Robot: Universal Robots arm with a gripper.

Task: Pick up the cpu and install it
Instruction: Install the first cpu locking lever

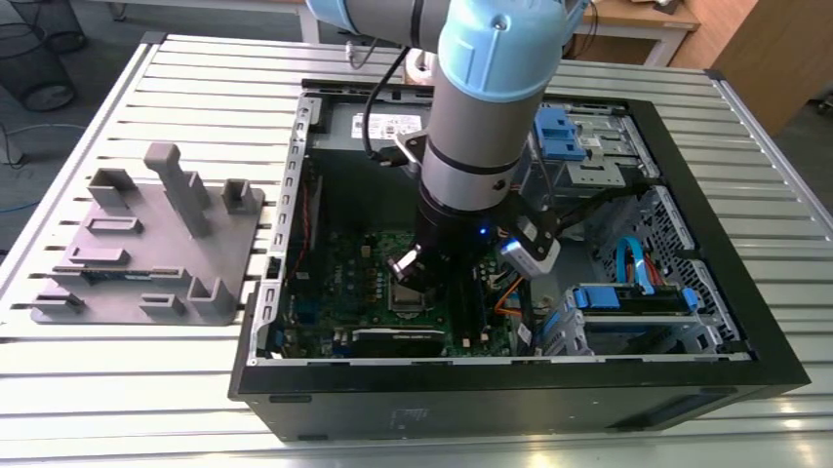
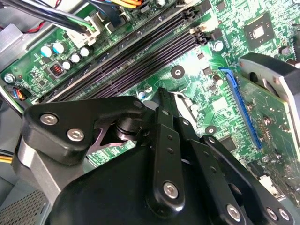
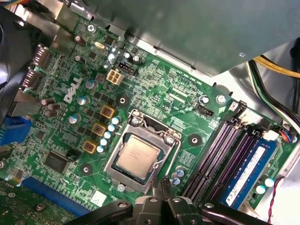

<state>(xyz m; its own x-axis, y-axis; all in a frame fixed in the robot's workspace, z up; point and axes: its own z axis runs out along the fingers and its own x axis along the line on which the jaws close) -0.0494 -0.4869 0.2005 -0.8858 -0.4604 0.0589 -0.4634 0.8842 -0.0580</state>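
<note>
We hover our claw point(image 3: 161, 190) beside the socket point(image 3: 143, 157), fingers together and empty; the cpu point(image 3: 137, 155) sits seated just ahead of the tips, so we keep clear of its frame

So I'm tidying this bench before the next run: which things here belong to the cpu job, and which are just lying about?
Part of the job:
- cpu, lying in the socket frame
- motherboard
- gripper, low above the board beside the socket
- computer case

Just lying about:
- gray fixture block on the table outside the case
- memory stick
- wire bin on the floor
</note>
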